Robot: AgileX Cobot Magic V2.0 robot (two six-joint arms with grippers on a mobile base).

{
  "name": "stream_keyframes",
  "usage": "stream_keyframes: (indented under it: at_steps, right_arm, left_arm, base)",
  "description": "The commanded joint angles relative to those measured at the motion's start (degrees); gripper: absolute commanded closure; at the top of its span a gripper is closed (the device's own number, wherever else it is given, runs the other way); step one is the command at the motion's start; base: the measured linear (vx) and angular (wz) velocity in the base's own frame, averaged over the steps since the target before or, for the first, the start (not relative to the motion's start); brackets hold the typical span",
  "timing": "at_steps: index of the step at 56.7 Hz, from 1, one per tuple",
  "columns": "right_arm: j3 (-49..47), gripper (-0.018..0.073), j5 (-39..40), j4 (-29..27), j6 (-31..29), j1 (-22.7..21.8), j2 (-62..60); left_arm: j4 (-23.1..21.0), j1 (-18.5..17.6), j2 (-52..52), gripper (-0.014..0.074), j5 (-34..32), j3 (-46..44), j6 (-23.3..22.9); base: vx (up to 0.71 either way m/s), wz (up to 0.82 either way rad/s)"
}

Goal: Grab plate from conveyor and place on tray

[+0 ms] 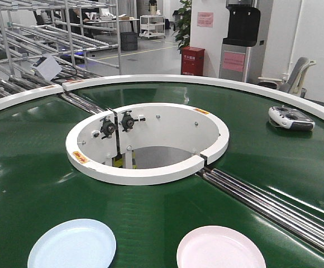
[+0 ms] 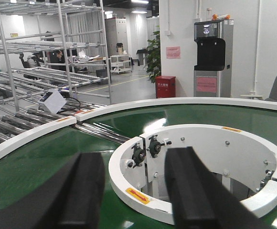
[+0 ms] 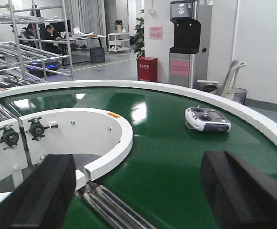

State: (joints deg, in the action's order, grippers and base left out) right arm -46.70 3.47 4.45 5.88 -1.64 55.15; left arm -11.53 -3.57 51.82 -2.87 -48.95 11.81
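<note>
Green glossy belt everywhere, that's the conveyor (image 1: 33, 162), and both plates are sat on it: a pale blue plate (image 1: 72, 244) and a pink plate (image 1: 220, 248) can be seen at the near edge of the front view. Neither is picked up by a wrist camera, so they're judged to lie below and short of both pincers. The left pincer (image 2: 134, 164) is spread wide with nothing held, white inner ring (image 2: 200, 129) dead ahead of it. The right pincer (image 3: 138, 176) is spread wide too, also empty, with a grey remote (image 3: 207, 119) well ahead and slightly right. No tray can be spotted anywhere. Trouble expected: low rims on a slick belt, so a plate could get shoved rather than gripped if the fingers are brought in too shallow. The pink one is also near the steel rollers (image 1: 262, 204) and might be knocked crooked there.
</note>
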Motion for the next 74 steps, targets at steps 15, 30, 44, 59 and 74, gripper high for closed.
stream_keyframes:
  at_steps: [15, 30, 44, 59, 74]
  right_arm:
    - [-9.9, 0.0035, -30.42, -8.3, 1.9, -0.08, 14.16]
    - [-20.57, 0.0038, -43.16, -18.63, -8.97, 2.59, 34.8]
    - [-29.63, 0.0038, -45.33, -21.46, -5.88, 6.28, 47.81]
    - [-33.62, 0.0069, -45.89, -22.6, -6.49, 6.28, 54.18]
    - [-33.62, 0.0122, -46.33, -22.41, -5.88, 6.28, 57.31]
  left_arm:
    - [-0.26, 0.13, -0.52, 0.0132, -3.54, -2.04, -0.45]
    - [-0.31, 0.13, -0.57, 0.0132, -0.08, -2.04, -0.45]
    - [-0.27, 0.13, -0.57, 0.0132, -0.07, -2.04, -0.4]
    - [-0.27, 0.13, -0.57, 0.0132, 0.57, -2.04, -0.36]
    - [-0.27, 0.13, -0.57, 0.0132, 0.72, -2.04, -0.36]
  base:
    - [0.0, 0.0]
    - [0.0, 0.0]
    - [0.0, 0.0]
    - [0.0, 0.0]
    - [0.0, 0.0]
